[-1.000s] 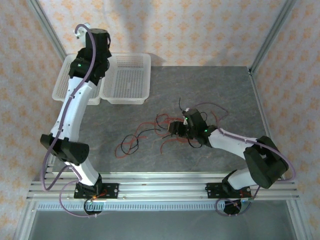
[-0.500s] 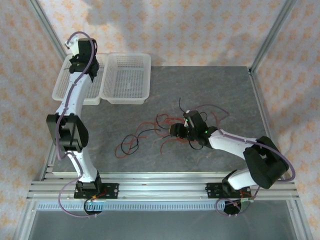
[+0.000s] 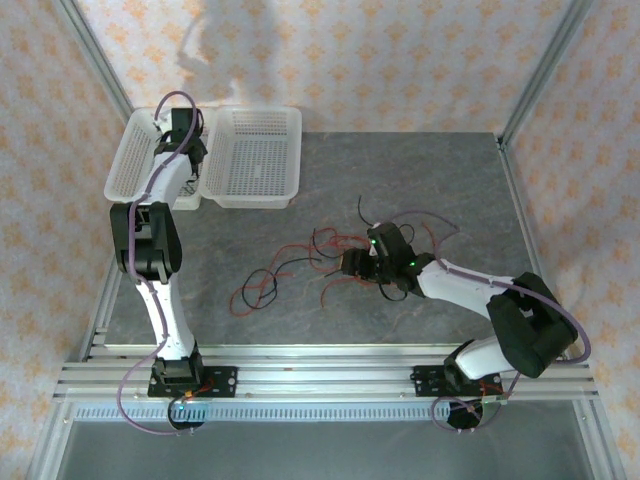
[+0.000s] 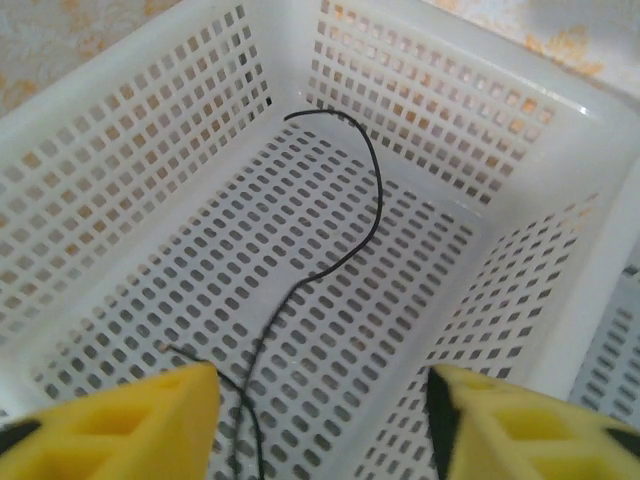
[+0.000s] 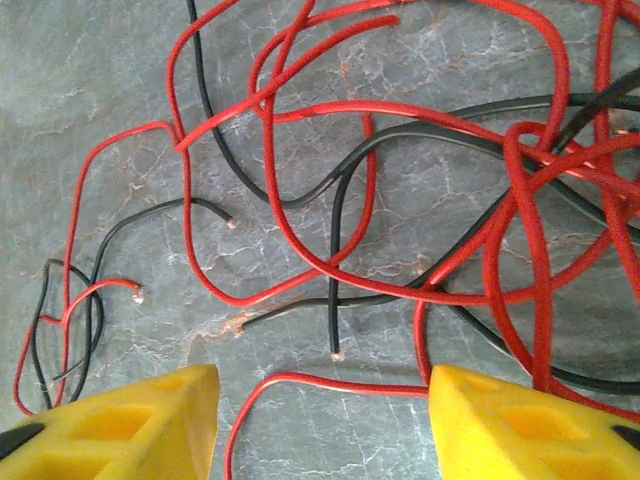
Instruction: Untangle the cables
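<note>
It was a robotics lab cell: silver aluminium-profile posts (image 3: 92,45) and orange-flowered cream backdrop panels (image 3: 350,60) enclosed a grey marble-patterned surface (image 3: 420,170), with two white-and-black robot arms (image 3: 162,310) bolted to a slotted aluminium rail (image 3: 320,380).

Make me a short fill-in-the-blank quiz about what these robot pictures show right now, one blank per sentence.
The lone wire lying in the white basket is ___ in colour.
The right pincer hangs over tangled cables that are black and ___.
The left pincer, above the basket, has its jaws ___, not shut.
Missing words: black; red; open.
</note>
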